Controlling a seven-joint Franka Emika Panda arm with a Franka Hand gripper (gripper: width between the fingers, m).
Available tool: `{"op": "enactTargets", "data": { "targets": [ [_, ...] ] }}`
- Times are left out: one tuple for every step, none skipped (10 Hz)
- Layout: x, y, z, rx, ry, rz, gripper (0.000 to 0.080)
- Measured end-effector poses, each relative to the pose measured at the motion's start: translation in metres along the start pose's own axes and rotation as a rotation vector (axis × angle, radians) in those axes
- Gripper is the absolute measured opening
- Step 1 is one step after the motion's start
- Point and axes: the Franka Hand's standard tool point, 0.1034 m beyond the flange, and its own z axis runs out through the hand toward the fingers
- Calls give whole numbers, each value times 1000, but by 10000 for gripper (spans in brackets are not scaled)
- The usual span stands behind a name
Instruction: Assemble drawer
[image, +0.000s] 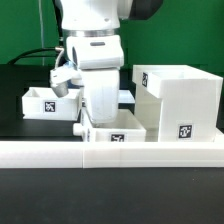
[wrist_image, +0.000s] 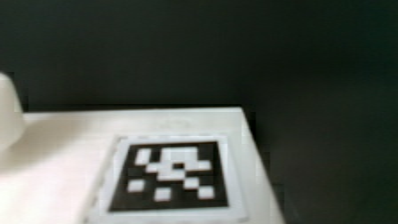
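The big white housing (image: 180, 98) stands at the exterior view's right, with a tag on its front. One small open-topped box (image: 48, 101) sits at the left. The second small box (image: 116, 128) sits in the middle, against the housing. My gripper (image: 101, 113) hangs straight down over the left part of this middle box. Its fingertips are hidden behind the box wall, so I cannot tell whether it is open or shut. The wrist view shows a white drawer surface (wrist_image: 54, 150) close up with a black-and-white tag (wrist_image: 173, 172); no fingers show there.
The long low white rail (image: 110, 153) runs across the front, right before the middle box. The table is black (wrist_image: 214, 50), with a green backdrop (image: 25, 25) behind. A blurred white edge (wrist_image: 7, 112) shows at the wrist view's border.
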Motion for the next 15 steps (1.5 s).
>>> {"op": "enactTargets", "data": {
  "targets": [
    [-3, 0, 0, -10, -1, 5, 41],
    [-4, 0, 0, -9, -1, 7, 41],
    [-4, -1, 0, -9, -1, 8, 41],
    [-4, -1, 0, -8, -1, 8, 41],
    [-1, 0, 0, -6, 0, 20, 41],
    [4, 1, 0, -7, 3, 29, 41],
    [7, 2, 0, -8, 4, 34, 41],
    [7, 2, -1, -9, 4, 38, 41],
    [7, 2, -1, -9, 4, 39, 41],
    [8, 3, -1, -11, 4, 42, 41],
    [7, 2, -1, -18, 4, 46, 41],
    [7, 2, 0, -16, 4, 47, 41],
    [6, 1, 0, -16, 4, 48, 41],
    [6, 1, 0, -15, 4, 49, 41],
    [6, 0, 0, -5, 4, 78, 41]
  ]
}}
